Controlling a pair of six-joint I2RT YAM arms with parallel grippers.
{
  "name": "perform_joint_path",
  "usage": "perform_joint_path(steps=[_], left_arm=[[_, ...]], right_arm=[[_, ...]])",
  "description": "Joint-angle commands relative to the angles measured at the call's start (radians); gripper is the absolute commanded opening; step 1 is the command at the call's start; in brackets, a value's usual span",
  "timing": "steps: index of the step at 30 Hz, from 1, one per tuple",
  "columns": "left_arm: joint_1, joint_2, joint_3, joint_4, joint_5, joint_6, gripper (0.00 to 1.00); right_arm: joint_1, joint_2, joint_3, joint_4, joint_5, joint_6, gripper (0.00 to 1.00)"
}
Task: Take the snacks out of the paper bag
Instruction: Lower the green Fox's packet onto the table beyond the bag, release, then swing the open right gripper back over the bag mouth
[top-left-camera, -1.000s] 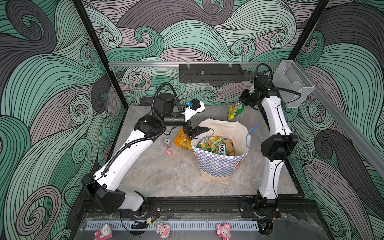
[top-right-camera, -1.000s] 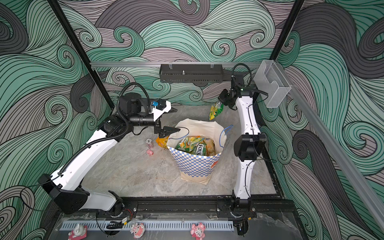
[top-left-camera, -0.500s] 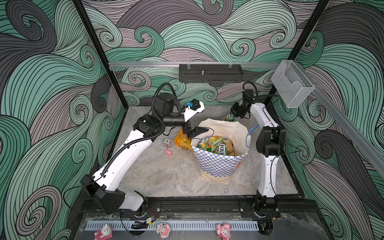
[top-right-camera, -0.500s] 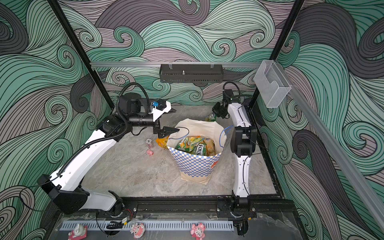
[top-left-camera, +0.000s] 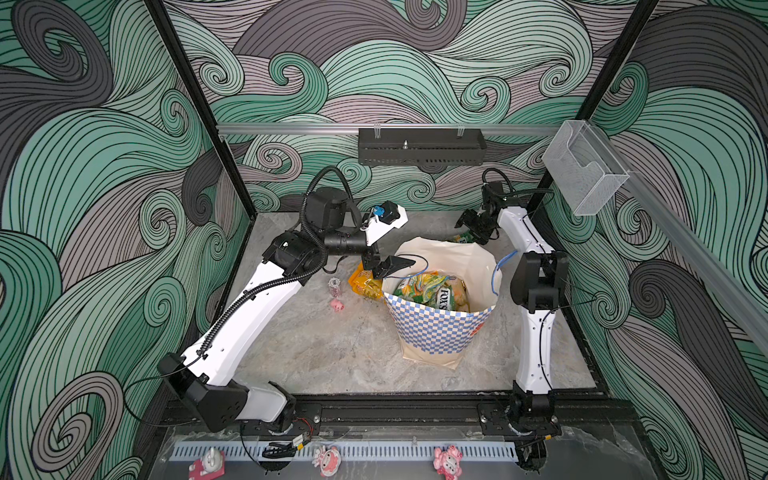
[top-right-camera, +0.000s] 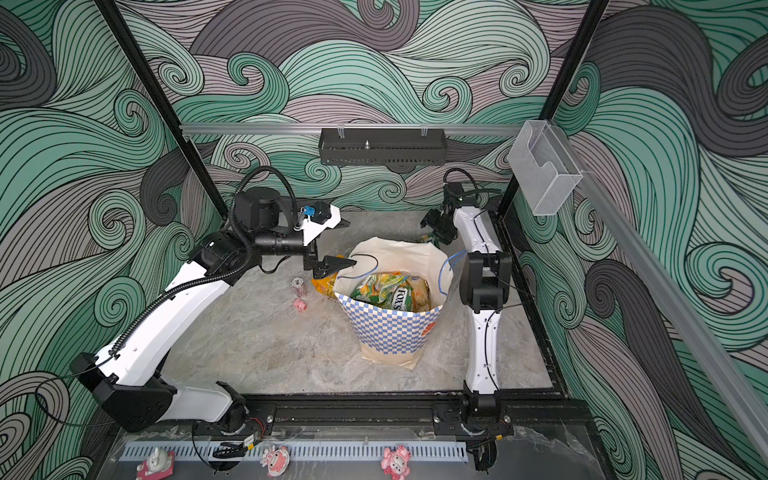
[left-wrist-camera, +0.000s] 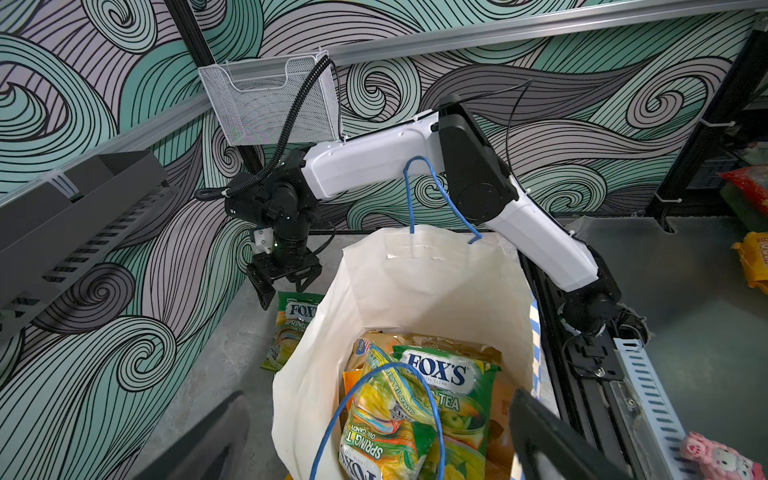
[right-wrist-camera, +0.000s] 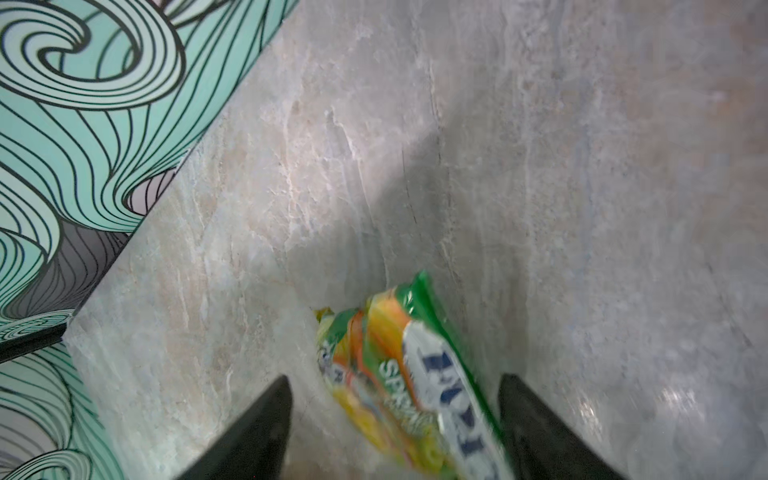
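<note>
Top views first: the paper bag (top-left-camera: 436, 332) stands upright in the middle of the surface (top-left-camera: 324, 353), mouth open. The snacks (top-left-camera: 432, 289) are piled inside, crinkly green-yellow packets with FOX'S on the top one. The left claw (top-left-camera: 395, 266) hangs right at the bag's left rim, so that arm is clearly the nearer one, and the packets sit just past and below it. The right claw (top-left-camera: 473, 226) is behind the bag, low over a green packet (top-left-camera: 461, 239) lying on the surface. An orange packet (top-left-camera: 363, 282) lies outside too, just beside the bag on its left

Left wrist view: the left claw (left-wrist-camera: 378, 399) is spread wide with nothing in it, looking down into the bag. The top FOX'S packet's long axis runs away from the camera, roughly in line with the fingers. A blue cord handle (left-wrist-camera: 390, 365) loops across it, my guess for the snag risk. The right claw (left-wrist-camera: 284, 282) is spread here too, the green packet (left-wrist-camera: 291, 328) flat just below it

Right wrist view: blurry, fingers apart on either side of the green packet (right-wrist-camera: 399, 374), not pinching it as far as I can tell
</note>
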Motion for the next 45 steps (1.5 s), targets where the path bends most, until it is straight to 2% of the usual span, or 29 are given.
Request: perform_joint_path(steps=[1, 5, 10, 14, 17, 22, 28, 31, 41, 45], left_arm=[[0.006, -0.035, -0.015, -0.022, -0.003, 0.035, 0.99], [0.006, -0.046, -0.039, -0.016, -0.012, 0.069, 0.99], [0.007, -0.056, -0.06, 0.021, -0.02, 0.082, 0.99], [0.01, -0.05, -0.056, 0.02, -0.019, 0.092, 0.98], [0.01, -0.047, -0.052, 0.015, -0.005, 0.095, 0.99], [0.013, -0.051, -0.054, -0.022, -0.013, 0.127, 0.99], [0.013, -0.062, -0.056, -0.038, -0.013, 0.142, 0.98], [0.013, -0.067, -0.061, -0.041, -0.01, 0.145, 0.99], [0.014, -0.076, -0.083, -0.018, 0.022, 0.138, 0.99], [0.014, -0.083, -0.091, -0.021, 0.03, 0.135, 0.99]], right_arm=[[-0.015, -0.099, 0.133, -0.088, 0.022, -0.057, 0.98], [-0.022, -0.172, 0.244, -0.15, 0.018, -0.086, 0.99], [-0.018, -0.313, 0.256, -0.161, -0.03, -0.092, 0.99], [0.003, -0.415, 0.259, -0.186, -0.094, -0.147, 0.96], [0.052, -0.481, 0.249, -0.223, -0.104, -0.238, 0.95], [0.172, -0.563, 0.229, -0.317, -0.12, -0.475, 0.95], [0.297, -0.68, -0.032, -0.348, -0.106, -0.587, 0.89], [0.354, -0.72, -0.159, -0.349, -0.103, -0.617, 0.89], [0.396, -0.807, -0.518, -0.272, -0.039, -0.518, 0.81], [0.435, -0.822, -0.635, -0.171, 0.045, -0.456, 0.88]])
